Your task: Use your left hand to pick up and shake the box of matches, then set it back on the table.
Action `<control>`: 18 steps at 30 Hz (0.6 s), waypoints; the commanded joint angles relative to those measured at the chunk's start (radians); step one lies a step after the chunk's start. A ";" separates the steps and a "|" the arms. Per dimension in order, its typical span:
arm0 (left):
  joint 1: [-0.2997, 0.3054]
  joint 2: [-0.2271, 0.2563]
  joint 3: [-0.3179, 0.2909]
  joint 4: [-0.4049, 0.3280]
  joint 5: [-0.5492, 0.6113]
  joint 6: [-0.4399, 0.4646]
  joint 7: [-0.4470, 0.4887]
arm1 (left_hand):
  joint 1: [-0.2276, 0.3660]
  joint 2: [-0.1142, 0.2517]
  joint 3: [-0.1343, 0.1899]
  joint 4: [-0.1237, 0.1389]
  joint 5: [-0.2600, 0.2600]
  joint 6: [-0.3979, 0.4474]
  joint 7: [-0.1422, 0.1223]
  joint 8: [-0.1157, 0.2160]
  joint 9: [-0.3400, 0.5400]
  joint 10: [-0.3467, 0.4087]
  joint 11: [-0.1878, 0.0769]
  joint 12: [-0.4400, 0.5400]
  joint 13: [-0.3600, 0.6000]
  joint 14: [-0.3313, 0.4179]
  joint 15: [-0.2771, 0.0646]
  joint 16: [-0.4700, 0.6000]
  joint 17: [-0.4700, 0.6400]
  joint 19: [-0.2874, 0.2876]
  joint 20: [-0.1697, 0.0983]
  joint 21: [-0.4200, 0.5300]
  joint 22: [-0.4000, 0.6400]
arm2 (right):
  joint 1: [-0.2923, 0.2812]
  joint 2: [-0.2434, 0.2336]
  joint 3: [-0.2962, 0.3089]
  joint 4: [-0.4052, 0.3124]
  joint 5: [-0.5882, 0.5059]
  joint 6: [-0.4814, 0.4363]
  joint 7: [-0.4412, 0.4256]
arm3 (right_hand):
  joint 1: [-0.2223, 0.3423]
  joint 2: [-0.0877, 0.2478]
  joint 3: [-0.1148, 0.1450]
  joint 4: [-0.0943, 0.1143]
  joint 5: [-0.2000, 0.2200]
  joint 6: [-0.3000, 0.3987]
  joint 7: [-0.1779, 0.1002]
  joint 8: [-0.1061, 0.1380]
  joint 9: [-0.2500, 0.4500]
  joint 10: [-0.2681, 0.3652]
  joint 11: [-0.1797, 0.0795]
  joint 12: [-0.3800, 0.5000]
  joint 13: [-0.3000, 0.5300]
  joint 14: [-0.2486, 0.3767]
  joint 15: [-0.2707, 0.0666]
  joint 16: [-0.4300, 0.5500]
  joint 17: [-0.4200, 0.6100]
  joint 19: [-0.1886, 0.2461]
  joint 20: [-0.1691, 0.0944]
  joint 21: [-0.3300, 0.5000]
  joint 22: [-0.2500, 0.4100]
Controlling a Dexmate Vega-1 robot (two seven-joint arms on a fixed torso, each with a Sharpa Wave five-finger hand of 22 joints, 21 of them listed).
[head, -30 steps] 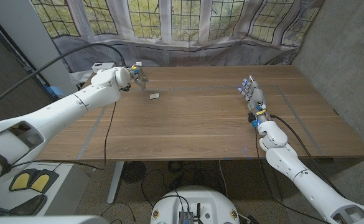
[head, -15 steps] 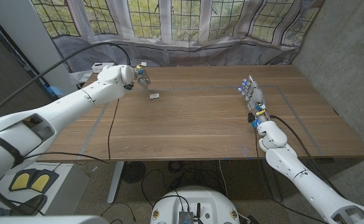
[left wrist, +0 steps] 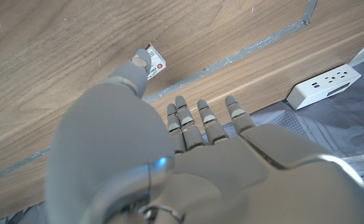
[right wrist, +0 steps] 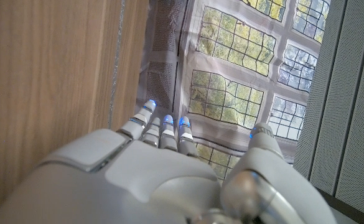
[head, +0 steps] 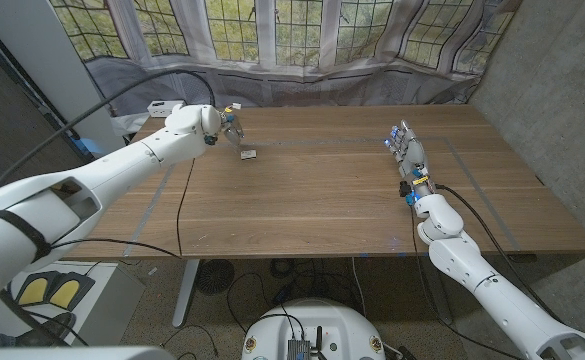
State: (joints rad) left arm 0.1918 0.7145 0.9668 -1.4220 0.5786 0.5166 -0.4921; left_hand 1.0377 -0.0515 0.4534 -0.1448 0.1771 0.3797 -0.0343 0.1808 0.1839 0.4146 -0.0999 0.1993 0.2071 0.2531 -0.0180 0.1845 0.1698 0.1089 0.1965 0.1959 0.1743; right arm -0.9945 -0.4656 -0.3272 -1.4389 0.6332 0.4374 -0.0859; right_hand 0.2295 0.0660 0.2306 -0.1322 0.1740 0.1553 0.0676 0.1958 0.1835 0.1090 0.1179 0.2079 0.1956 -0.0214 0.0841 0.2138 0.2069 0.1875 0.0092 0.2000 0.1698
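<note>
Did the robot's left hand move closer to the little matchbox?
Yes. The left hand slid right along the table's far edge toward the matchbox, which stayed put.

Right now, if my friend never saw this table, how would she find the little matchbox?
Start at the big wooden table and go to its far left end, near the window curtain. Just past the fingertips of the left robot hand lies the matchbox, a tiny flat white box with a red mark. It is the only loose little thing on the wood.
</note>
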 commanded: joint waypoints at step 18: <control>0.007 -0.060 0.037 0.070 0.075 -0.001 0.046 | -0.019 0.001 -0.021 -0.001 -0.002 -0.014 -0.005 0.002 0.003 -0.031 -0.016 0.002 0.001 -0.007 -0.002 0.000 0.003 -0.011 0.002 0.000 0.006 | -0.012 -0.006 0.003 -0.007 0.000 -0.007 -0.006 | 0.009 0.001 0.003 -0.004 0.003 0.005 -0.004 0.001 0.006 0.003 -0.002 -0.001 0.003 0.001 0.005 -0.003 0.005 0.000 0.010 -0.004 0.004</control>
State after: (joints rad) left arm 0.1812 0.6746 0.9956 -1.3624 0.6264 0.4944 -0.4887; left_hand 1.0250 -0.0538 0.4359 -0.1435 0.1771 0.3746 -0.0465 0.1809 0.1839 0.3802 -0.1250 0.1955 0.2044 0.2426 -0.0182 0.1807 0.1698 0.0960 0.1987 0.1959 0.1743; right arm -1.0085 -0.4755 -0.3234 -1.4597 0.6295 0.4237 -0.0995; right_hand 0.2294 0.0660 0.2306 -0.1323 0.1740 0.1552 0.0676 0.1958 0.1835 0.1090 0.1179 0.2079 0.1956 -0.0215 0.0839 0.2138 0.2069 0.1876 0.0092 0.2000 0.1698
